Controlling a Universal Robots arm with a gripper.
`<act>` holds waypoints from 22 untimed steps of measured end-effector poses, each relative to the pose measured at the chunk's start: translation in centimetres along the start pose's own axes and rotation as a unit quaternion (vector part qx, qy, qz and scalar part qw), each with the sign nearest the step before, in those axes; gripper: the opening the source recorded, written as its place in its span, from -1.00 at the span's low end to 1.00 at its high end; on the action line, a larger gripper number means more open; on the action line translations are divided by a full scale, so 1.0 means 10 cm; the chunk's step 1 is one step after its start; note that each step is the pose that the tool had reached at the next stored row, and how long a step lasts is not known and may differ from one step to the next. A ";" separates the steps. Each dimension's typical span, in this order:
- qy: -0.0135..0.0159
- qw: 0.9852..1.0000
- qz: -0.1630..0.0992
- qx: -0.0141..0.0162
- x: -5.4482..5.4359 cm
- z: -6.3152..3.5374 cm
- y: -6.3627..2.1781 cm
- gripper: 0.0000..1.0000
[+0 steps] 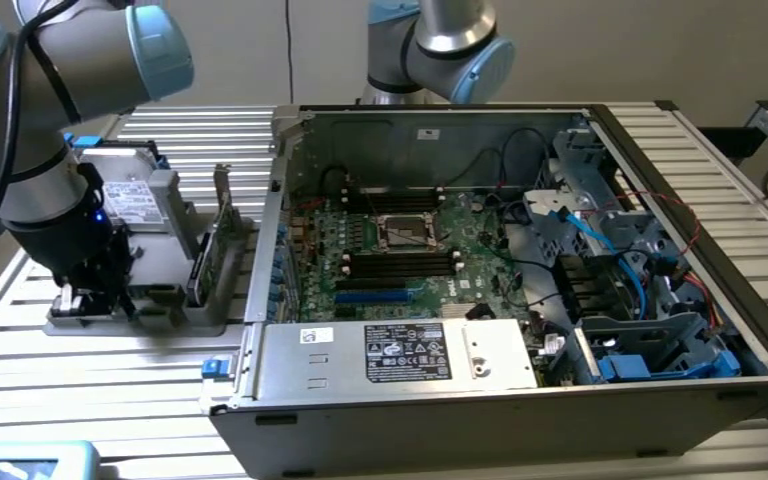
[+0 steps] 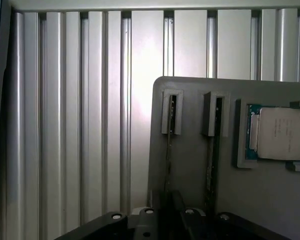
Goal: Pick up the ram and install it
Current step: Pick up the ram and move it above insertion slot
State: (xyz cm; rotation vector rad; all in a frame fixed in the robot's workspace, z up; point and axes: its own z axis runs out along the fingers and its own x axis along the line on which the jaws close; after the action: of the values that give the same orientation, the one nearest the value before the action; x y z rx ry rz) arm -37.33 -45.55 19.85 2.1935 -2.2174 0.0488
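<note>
Pincer (image 1: 91, 298), width I cannot tell, hangs low at the grey tray (image 2: 190, 165) on the counter (image 2: 90, 125), just over the ram (image 2: 168, 155) standing edgewise in a tray slot

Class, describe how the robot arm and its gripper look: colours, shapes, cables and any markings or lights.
The arm is built of round silver-grey tubes with pale blue caps on the joints. A black cable runs along it. Its lower end and the gripper are black and blocky, with a small blue light.
</note>
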 end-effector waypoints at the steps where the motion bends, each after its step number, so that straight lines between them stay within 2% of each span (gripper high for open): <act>1: 0.000 1.000 0.000 0.000 0.00 -0.004 0.000 -0.69; 3: -0.002 1.000 0.000 0.000 0.01 -0.054 -0.001 -0.74; 12: -0.005 1.000 0.000 0.000 0.06 -0.395 -0.003 -0.74; 14: -0.008 1.000 0.000 0.000 0.07 -0.436 -0.004 -0.74; 17: -0.018 1.000 0.000 0.000 0.07 -0.476 -0.004 -0.74; 18: -0.020 1.000 0.000 0.000 0.08 -0.501 -0.004 -0.74; 22: -0.020 1.000 0.000 0.000 0.11 -0.676 -0.009 -0.74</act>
State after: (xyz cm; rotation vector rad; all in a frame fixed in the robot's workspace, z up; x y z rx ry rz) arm -37.29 -46.43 26.65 2.2143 -2.2373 0.0036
